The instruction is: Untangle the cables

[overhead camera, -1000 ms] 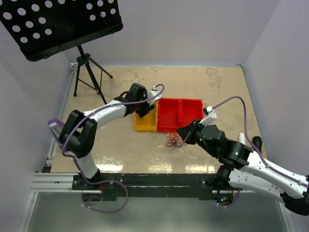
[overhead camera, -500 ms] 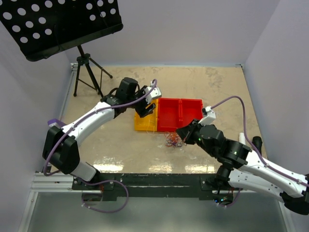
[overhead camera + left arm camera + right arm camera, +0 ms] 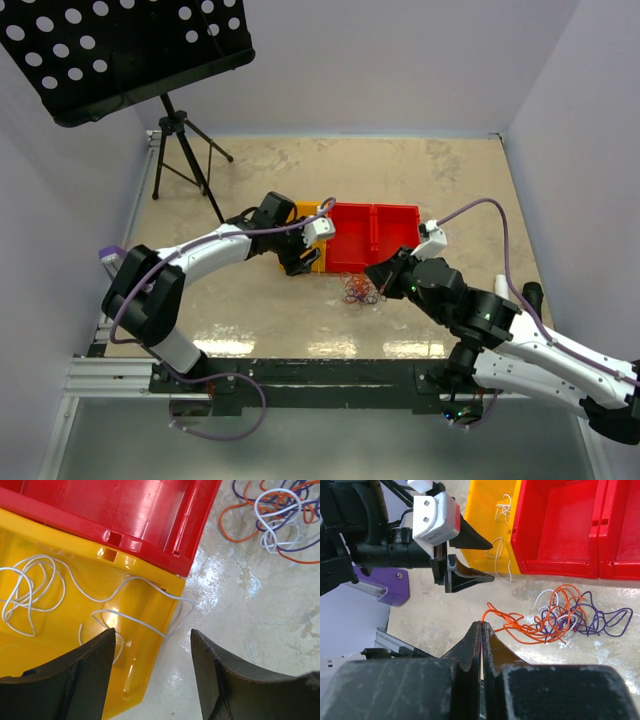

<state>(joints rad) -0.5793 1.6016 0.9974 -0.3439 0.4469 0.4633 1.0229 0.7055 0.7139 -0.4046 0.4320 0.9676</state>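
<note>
**A:** Where's this at? The cables (image 3: 560, 615) are a knot of orange, purple and white on the worktop (image 3: 260, 655), just in front of the red bin (image 3: 560, 569). One white strand (image 3: 172, 596) is already in the yellow bin (image 3: 140, 670), with a bit drooping over the rim.

**B:** Left claw (image 3: 151, 640) hangs open right above that droop. I'd nudge it inside, not snag it. Right claw (image 3: 481, 626) is closed, tips at the orange loop (image 3: 492, 611). Can't tell if it's pinching it. If it is, pull slow and low, away from the knot.
</note>
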